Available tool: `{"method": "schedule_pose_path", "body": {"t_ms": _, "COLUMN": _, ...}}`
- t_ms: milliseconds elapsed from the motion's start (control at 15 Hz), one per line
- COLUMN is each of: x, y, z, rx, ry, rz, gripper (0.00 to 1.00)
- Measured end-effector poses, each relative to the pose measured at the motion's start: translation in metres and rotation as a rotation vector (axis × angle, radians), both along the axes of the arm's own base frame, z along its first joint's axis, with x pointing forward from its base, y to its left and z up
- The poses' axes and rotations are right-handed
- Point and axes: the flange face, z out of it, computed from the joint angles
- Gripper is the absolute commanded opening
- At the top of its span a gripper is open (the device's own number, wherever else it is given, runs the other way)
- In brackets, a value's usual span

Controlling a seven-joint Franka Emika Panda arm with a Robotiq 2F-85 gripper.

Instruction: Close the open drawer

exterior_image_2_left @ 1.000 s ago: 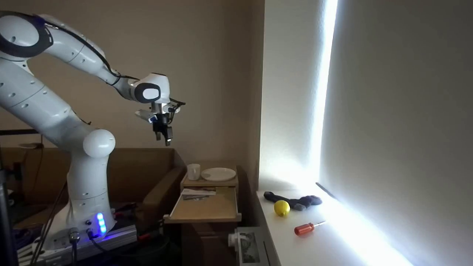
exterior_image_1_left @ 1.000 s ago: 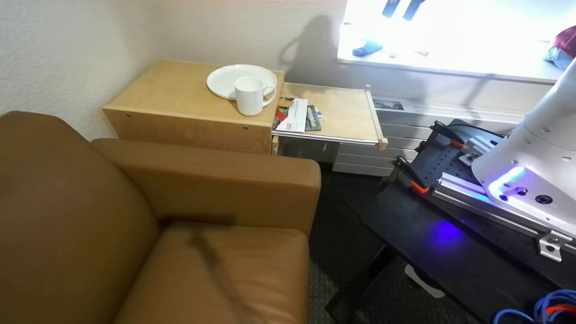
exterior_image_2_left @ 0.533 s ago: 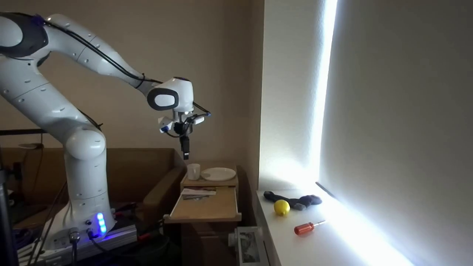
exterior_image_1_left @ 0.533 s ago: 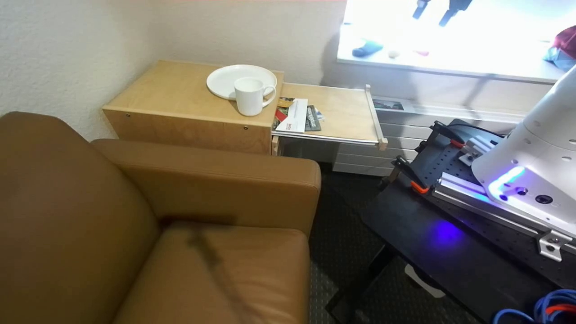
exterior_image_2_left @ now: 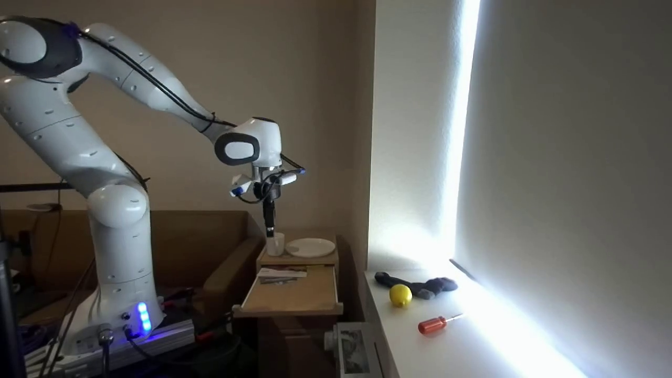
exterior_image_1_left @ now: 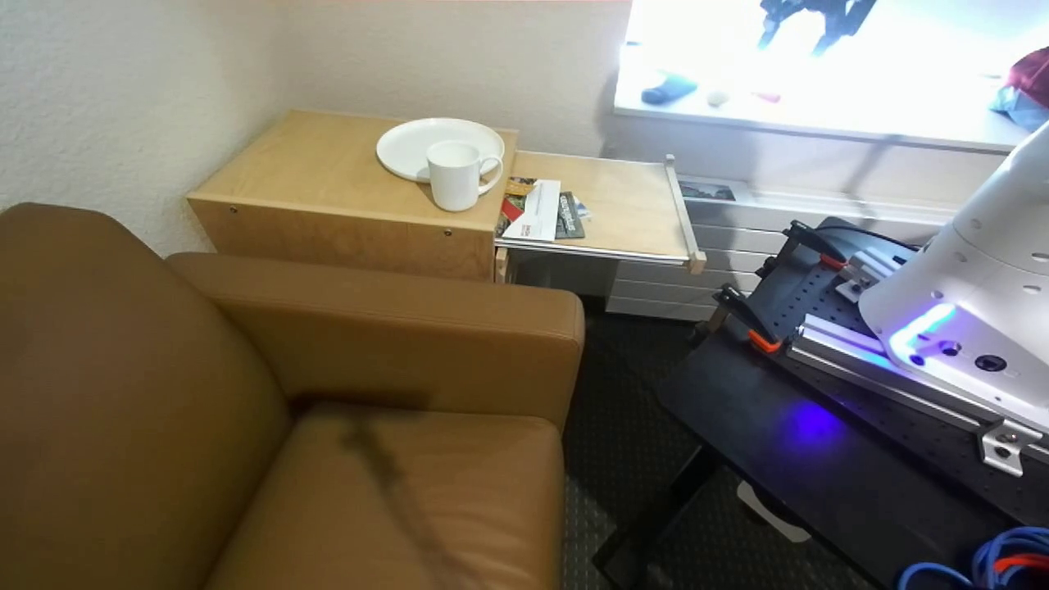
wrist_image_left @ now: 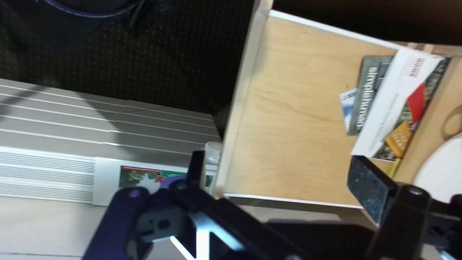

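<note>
The drawer (exterior_image_1_left: 629,205) of the small side table stands pulled out in both exterior views, with its pale front edge (exterior_image_2_left: 287,310) away from the table. Papers and cards (exterior_image_1_left: 537,213) lie inside at the table end. The drawer also fills the middle of the wrist view (wrist_image_left: 292,115). My gripper (wrist_image_left: 277,162) is open and empty, its two fingers far apart above the drawer. In an exterior view the gripper (exterior_image_2_left: 270,234) is above drawer level, with its fingertips in front of the mug in the picture. The gripper (exterior_image_1_left: 795,43) also shows at the top of an exterior view.
A white plate (exterior_image_1_left: 401,152) and white mug (exterior_image_1_left: 453,184) stand on the side table top (exterior_image_1_left: 320,168). A brown sofa (exterior_image_1_left: 385,303) adjoins it. A radiator (wrist_image_left: 90,122) and a windowsill (exterior_image_2_left: 391,336) with a lemon (exterior_image_2_left: 400,296) and screwdriver (exterior_image_2_left: 432,325) are beside the drawer.
The gripper has moved down and rightward in both exterior views and has turned, so its fingers now line up in an exterior view. The drawer has not moved.
</note>
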Motion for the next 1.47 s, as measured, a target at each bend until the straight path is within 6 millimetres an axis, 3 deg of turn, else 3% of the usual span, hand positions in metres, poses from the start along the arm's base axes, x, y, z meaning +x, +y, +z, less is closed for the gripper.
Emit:
{"method": "schedule_pose_path", "body": {"t_ms": 267, "x": -0.017, "y": -0.057, "z": -0.074, "rx": -0.06, "ry": 0.114, "rz": -0.165, "gripper": 1.0}}
{"method": "schedule_pose_path", "body": {"t_ms": 533, "x": -0.029, "y": -0.077, "z": -0.135, "rx": -0.045, "ry": 0.213, "rz": -0.249, "gripper": 1.0}}
{"method": "schedule_pose_path", "body": {"t_ms": 733, "x": -0.028, "y": -0.082, "z": -0.152, "rx": -0.043, "ry": 0.206, "rz": -0.286, "gripper": 1.0}}
{"method": "schedule_pose_path", "body": {"t_ms": 1133, "x": -0.022, "y": -0.084, "z": -0.151, "rx": -0.065, "ry": 0.187, "rz": -0.315, "gripper": 1.0}}
{"method": "schedule_pose_path", "body": {"t_ms": 1467, "x": -0.007, "y": -0.052, "z": -0.209, "rx": -0.134, "ry": 0.246, "rz": -0.348, "gripper": 1.0}}
